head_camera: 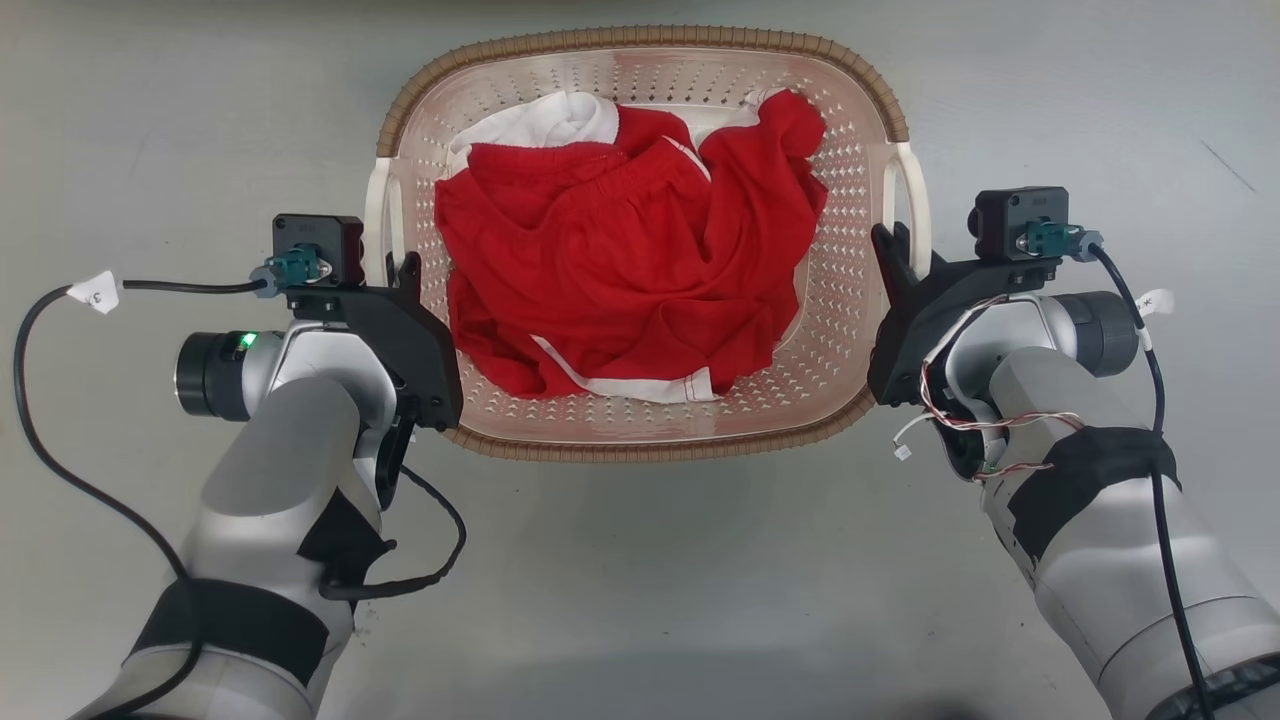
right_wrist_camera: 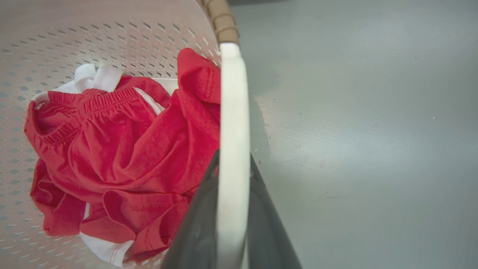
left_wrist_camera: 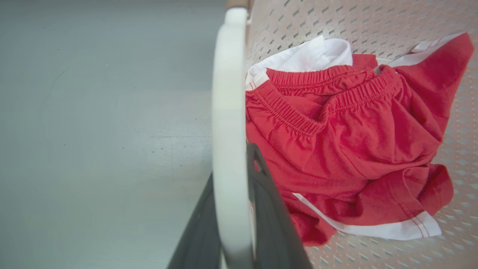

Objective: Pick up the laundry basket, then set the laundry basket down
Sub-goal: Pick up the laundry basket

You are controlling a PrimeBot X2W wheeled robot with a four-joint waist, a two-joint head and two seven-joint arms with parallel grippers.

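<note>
The laundry basket (head_camera: 850, 330) is pale pink and perforated, with a brown woven-look rim (head_camera: 650, 40). It lies straight ahead on the grey floor and holds red and white clothes (head_camera: 620, 260). My left gripper (head_camera: 395, 275) is shut on the basket's white left handle (head_camera: 377, 215). In the left wrist view the two dark fingers (left_wrist_camera: 269, 209) clasp that handle (left_wrist_camera: 228, 112) from both sides. My right gripper (head_camera: 908, 250) is shut on the white right handle (head_camera: 915, 195). The right wrist view has its fingers (right_wrist_camera: 194, 231) pressed against either side of the handle (right_wrist_camera: 233, 112). Whether the basket touches the floor I cannot tell.
Plain grey floor (head_camera: 640, 580) surrounds the basket on every side. Black cables (head_camera: 60, 460) loop off my left forearm and another cable (head_camera: 1160, 420) runs along my right forearm. The basket's inner wall (left_wrist_camera: 336, 22) (right_wrist_camera: 93, 30) shows behind the clothes.
</note>
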